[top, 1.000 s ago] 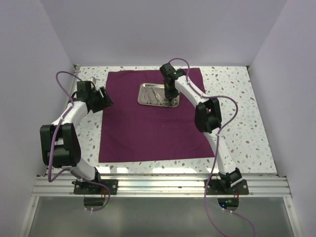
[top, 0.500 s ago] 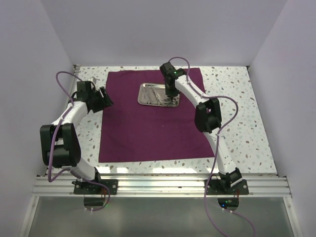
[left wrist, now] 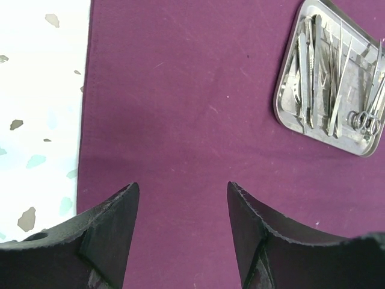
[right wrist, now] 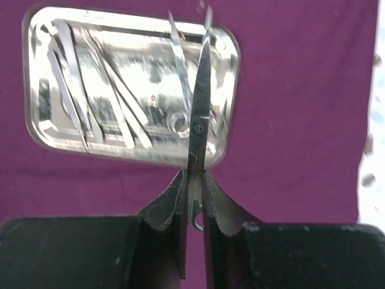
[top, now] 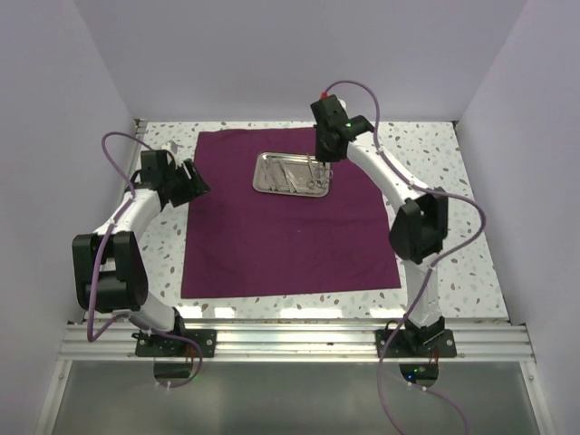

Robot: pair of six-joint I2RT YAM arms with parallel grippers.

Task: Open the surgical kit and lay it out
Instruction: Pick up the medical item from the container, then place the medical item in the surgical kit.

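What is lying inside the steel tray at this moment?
Several slim silver instruments lie in the steel tray, one with ring handles. The scissors held in the right gripper hang over it and hide a strip of it in the right wrist view.

You can pass over bare cloth point(top: 290, 245) from the tray point(right wrist: 233, 66) to the near edge. The tray blocks the far middle; the right gripper point(right wrist: 194, 176), gripping scissors point(right wrist: 201, 102), hangs over its right end, the left gripper point(left wrist: 181, 185) over the cloth's left edge. Walls point(top: 54, 109) hem the surface point(top: 444, 181).
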